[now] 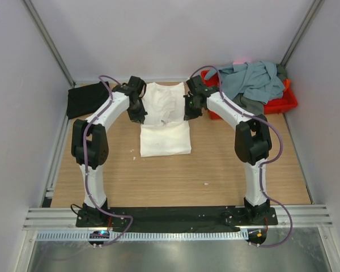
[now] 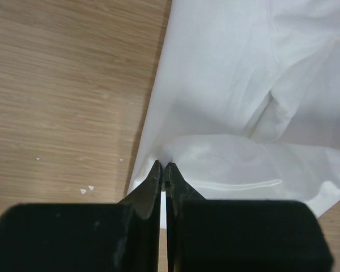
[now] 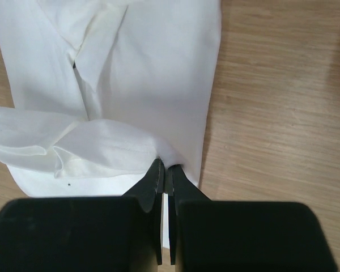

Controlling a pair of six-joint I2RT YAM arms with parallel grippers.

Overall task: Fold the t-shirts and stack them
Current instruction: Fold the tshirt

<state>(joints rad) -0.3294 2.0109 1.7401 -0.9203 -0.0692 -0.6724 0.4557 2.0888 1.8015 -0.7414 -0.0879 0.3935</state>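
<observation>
Wood-grain worktop (image 1: 175, 175), pale walls on three sides.

Step in hand, by the look of it: a crosswise fold of the white t-shirt (image 1: 165, 127). It lies flat mid-worktop between the two arms, with both side edges pinched. To do it well, both arms should travel together at equal height, with the cloth taut between them so the carried layer does not sag or skew. The carried edge should land flush on the layer below, and release should come only once it lies flat.

Left jaws: closed tight, only a hairline gap showing. They pinch a raised fold of white cloth at the shirt's left edge (image 2: 226, 85).

Right jaws: likewise closed to a sliver, gripping a bunched fold at the shirt's right edge (image 3: 147, 68).

Near end of the shirt looks doubled already, but layer count is unclear.

Outward:
- black t-shirt (image 1: 86, 99) lies flat at far left, well apart from the white one
- grey-blue t-shirt (image 1: 252, 79) is heaped unfolded in the red tray (image 1: 286, 105) at far right
- dark grey cloth (image 1: 250, 105) sits under it

Several shirts are not yet folded.
</observation>
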